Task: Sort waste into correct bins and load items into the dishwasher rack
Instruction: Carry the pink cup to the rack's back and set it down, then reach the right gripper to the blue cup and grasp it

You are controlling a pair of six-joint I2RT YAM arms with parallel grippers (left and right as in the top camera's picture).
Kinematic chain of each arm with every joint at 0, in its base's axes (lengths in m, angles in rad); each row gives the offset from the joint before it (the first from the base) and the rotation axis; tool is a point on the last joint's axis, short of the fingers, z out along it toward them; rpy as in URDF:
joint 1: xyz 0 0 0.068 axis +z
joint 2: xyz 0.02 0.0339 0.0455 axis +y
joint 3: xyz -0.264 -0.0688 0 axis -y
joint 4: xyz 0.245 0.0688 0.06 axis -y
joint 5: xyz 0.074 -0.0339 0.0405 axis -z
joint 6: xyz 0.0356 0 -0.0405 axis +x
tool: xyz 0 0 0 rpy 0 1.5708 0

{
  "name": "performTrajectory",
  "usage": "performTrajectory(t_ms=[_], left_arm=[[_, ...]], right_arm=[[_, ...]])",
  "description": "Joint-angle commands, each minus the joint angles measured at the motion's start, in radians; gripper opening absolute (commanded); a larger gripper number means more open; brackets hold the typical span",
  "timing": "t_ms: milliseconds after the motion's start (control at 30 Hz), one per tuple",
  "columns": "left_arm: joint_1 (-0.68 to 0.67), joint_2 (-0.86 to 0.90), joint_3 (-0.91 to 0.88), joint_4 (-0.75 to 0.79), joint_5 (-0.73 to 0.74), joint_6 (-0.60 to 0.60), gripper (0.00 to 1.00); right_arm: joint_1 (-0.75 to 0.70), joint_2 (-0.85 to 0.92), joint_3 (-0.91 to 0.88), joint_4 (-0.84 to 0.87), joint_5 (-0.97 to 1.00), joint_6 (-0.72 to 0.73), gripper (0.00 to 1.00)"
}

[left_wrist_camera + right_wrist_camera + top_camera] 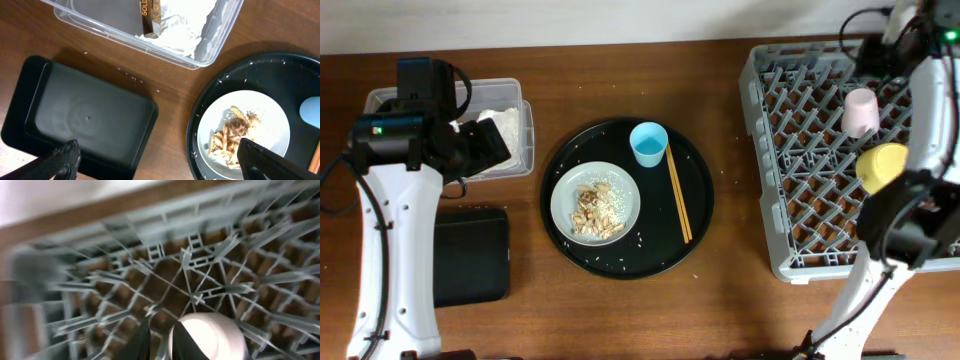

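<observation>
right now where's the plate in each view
overhead: plate sits mid-table, on the left part of the round tray.
left wrist: plate at lower right, on the same tray.
right wrist: not in it.
shared landmark: the tray, in overhead and left wrist.

Overhead evenly lit, soft shadows. Left wrist sharp. Right wrist heavily blurred, dishwasher rack [195, 280] smeared, top edge washed out.

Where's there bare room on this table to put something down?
Bare wood lies between the round tray and the rack, and along the front edge below the tray. The small black tray is empty too. Crowded: the round tray, with plate, cup and chopsticks.
</observation>
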Motion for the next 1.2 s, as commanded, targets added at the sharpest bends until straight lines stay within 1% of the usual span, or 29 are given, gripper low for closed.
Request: performTrajectory(t_ms=[0, 33, 100, 167, 233, 367, 533, 600, 667, 700, 733, 767, 800, 833, 867, 900, 933, 967, 1000, 1033, 1067, 1100, 1133, 1167], left_arm=[[0.001, -0.002, -0.001, -0.001, -0.011, 0.015, 0.99], [0.001, -0.003, -0.001, -0.001, -0.011, 0.015, 0.99], [0.001, -0.003, -0.001, -0.001, -0.011, 0.015, 0.99], [0.001, -0.003, -0.001, -0.001, -0.011, 0.015, 0.99], [0.001, -0.003, -0.001, -0.001, -0.011, 0.015, 0.99], [0.001, -0.003, -0.001, -0.001, -0.011, 0.015, 0.99], [0.001, -0.003, -0.001, -0.001, -0.011, 0.015, 0.99], [0.001, -0.003, -0.001, -0.001, -0.011, 0.015, 0.99], [0.001, -0.003, -0.001, -0.001, -0.011, 0.015, 0.99], [0.001, -0.002, -0.001, -0.001, -0.011, 0.015, 0.99], [0.001, -0.003, -0.001, -0.001, -0.011, 0.015, 0.99], [0.001, -0.003, -0.001, -0.001, -0.011, 0.015, 0.99], [0.001, -0.003, -0.001, -0.001, -0.011, 0.015, 1.0], [0.001, -0.003, -0.001, -0.001, -0.011, 0.015, 0.99], [0.001, -0.003, -0.001, -0.001, -0.011, 0.015, 0.99], [0.001, -0.002, -0.001, -0.001, -0.011, 0.015, 0.99], [0.001, -0.002, -0.001, -0.001, -0.011, 0.015, 0.99], [0.001, -0.003, -0.001, -0.001, -0.011, 0.015, 0.99], [0.001, -0.003, -0.001, -0.001, -0.011, 0.015, 0.99], [0.001, -0.003, -0.001, -0.001, -0.011, 0.015, 0.99], [0.001, -0.002, -0.001, -0.001, -0.011, 0.015, 0.99], [0.001, -0.002, -0.001, -0.001, -0.011, 0.015, 0.99], [0.001, -0.003, -0.001, -0.001, -0.011, 0.015, 0.99], [0.001, -0.003, -0.001, -0.001, -0.011, 0.015, 0.99]], right_arm=[[0.004, 0.082, 0.002, 0.014, 0.031, 0.015, 0.14], [0.0, 0.092, 0.002, 0.011, 0.045, 0.015, 0.09], [0.0, 0.091, 0.002, -0.006, 0.136, 0.015, 0.09], [0.0, 0.089, 0.002, -0.06, 0.224, 0.015, 0.09], [0.0, 0.072, 0.004, -0.101, 0.256, 0.015, 0.09], [-0.018, 0.041, 0.006, -0.19, 0.275, 0.016, 0.09], [-0.05, 0.029, 0.006, -0.248, 0.278, 0.026, 0.09], [-0.063, 0.024, 0.006, -0.263, 0.277, 0.034, 0.04], [-0.064, -0.036, 0.006, -0.278, 0.229, 0.034, 0.04], [-0.063, -0.1, 0.006, -0.291, 0.145, 0.034, 0.04], [-0.063, -0.184, 0.006, -0.319, -0.02, 0.034, 0.04], [-0.061, -0.294, 0.006, -0.372, -0.371, 0.034, 0.31], [-0.059, -0.334, 0.006, -0.418, -0.543, 0.033, 0.66], [-0.032, -0.37, 0.006, -0.472, -0.682, -0.004, 0.83], [0.014, -0.376, 0.006, -0.526, -0.729, -0.06, 0.99], [0.081, -0.372, 0.002, -0.592, -0.729, -0.164, 0.98], [0.211, -0.36, -0.021, -0.645, -0.679, -0.283, 0.98], [0.276, -0.357, -0.033, -0.64, -0.629, -0.282, 0.98], [0.407, -0.354, -0.039, -0.624, -0.603, -0.282, 0.98], [0.499, -0.348, -0.039, -0.566, -0.591, -0.269, 0.98], [0.558, -0.343, -0.039, -0.515, -0.505, -0.226, 0.98], [0.62, -0.334, -0.039, -0.467, -0.344, -0.127, 0.98], [0.727, -0.305, -0.04, -0.411, -0.024, 0.013, 0.98], [0.784, -0.28, -0.04, -0.388, 0.11, 0.066, 0.98]])
